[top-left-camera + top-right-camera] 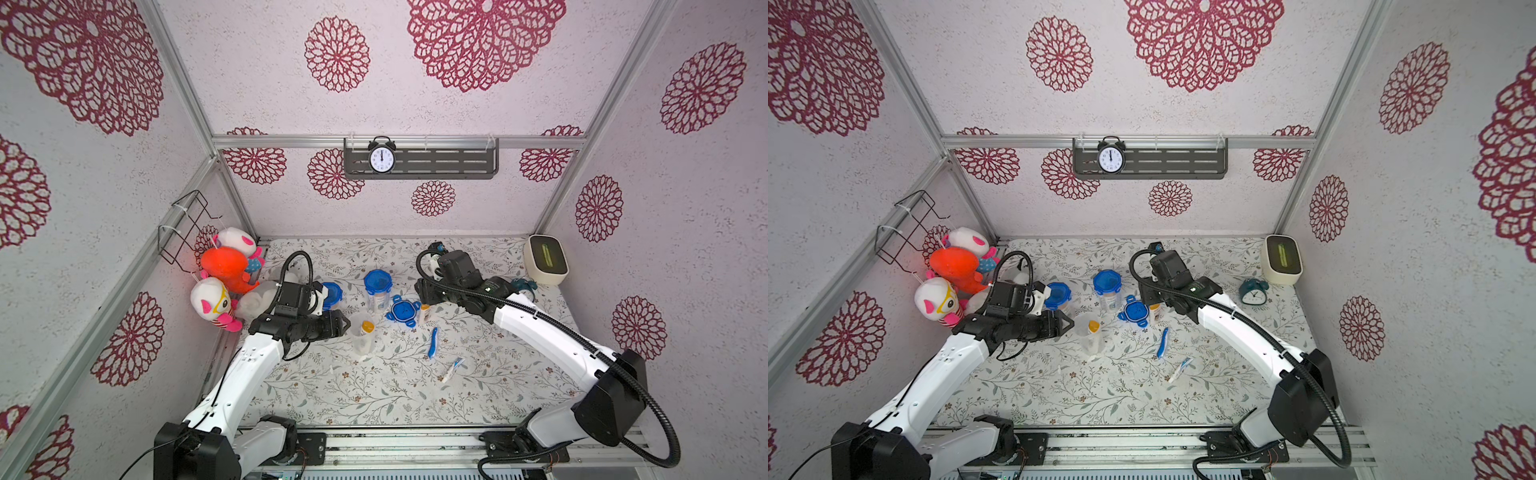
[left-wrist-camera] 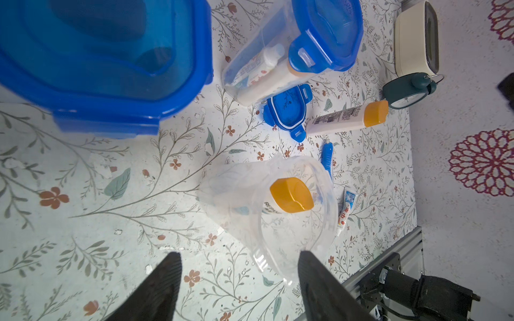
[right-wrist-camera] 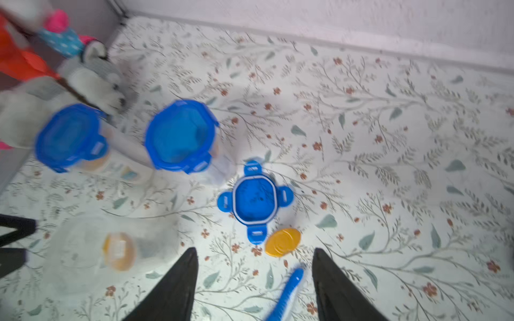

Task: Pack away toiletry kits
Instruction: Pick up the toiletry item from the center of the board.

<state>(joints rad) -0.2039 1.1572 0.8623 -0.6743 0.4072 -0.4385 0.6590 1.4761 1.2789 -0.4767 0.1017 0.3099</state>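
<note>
Wide open, empty on both sides. Left gripper (image 2: 239,253) just beside cup (image 1: 360,338), centre frame, bottle (image 1: 367,327) inside, likely to steady it. Right gripper (image 3: 255,250) over second bottle (image 3: 283,241) and toothbrush (image 3: 288,291), probably next in. Lid (image 1: 402,311) loose nearby for closing.

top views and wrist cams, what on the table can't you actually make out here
- Open cup: what lies beneath the orange-capped bottle is hazed by the clear wall in the left wrist view; motion-blurred in the right wrist view.
- Left lidded cup: body covered by the left arm in both top views; left wrist view shows only its lid, cropped.
- Toothpaste tube: print too small in both top views.
</note>
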